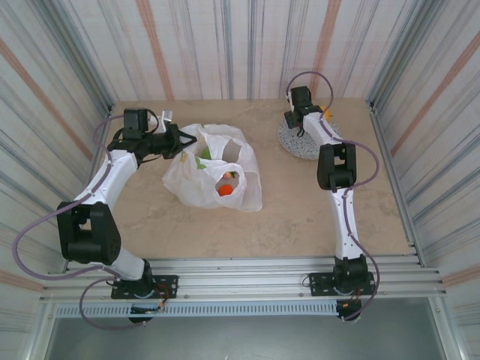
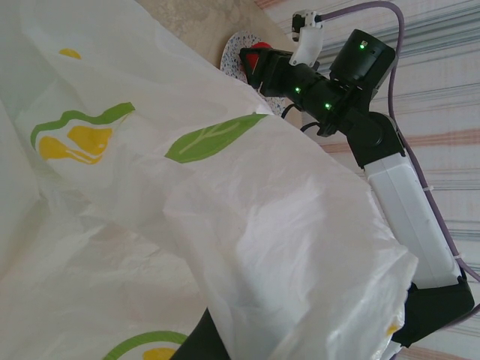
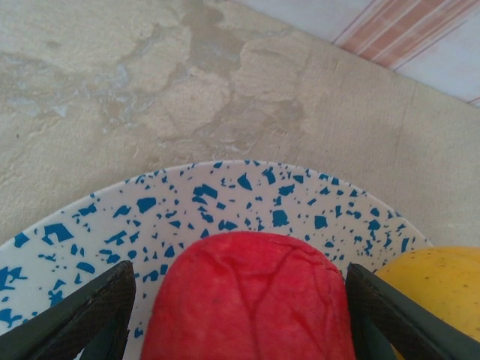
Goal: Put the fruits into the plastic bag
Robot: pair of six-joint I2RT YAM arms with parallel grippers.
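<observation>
The plastic bag [image 1: 187, 184] lies at the table's middle left, white with lemon prints, its mouth held up. My left gripper [image 1: 174, 142] is shut on the bag's upper edge; in the left wrist view the bag [image 2: 247, 225] drapes over one dark finger [image 2: 199, 341]. An orange fruit [image 1: 225, 190] and a green fruit [image 1: 204, 154] show through the bag. My right gripper [image 1: 298, 120] is down on the speckled plate [image 1: 300, 144]. Its fingers [image 3: 97, 307] sit close against both sides of a red-pink fruit [image 3: 251, 300] that rests on the plate [image 3: 247, 195]. A yellow fruit [image 3: 442, 289] lies just right of it.
The plate stands at the back right of the table, near the striped back wall [image 1: 240, 45]. Bare table [image 1: 300, 217] lies between the bag and the right arm. Striped side walls close in the table on the left and right.
</observation>
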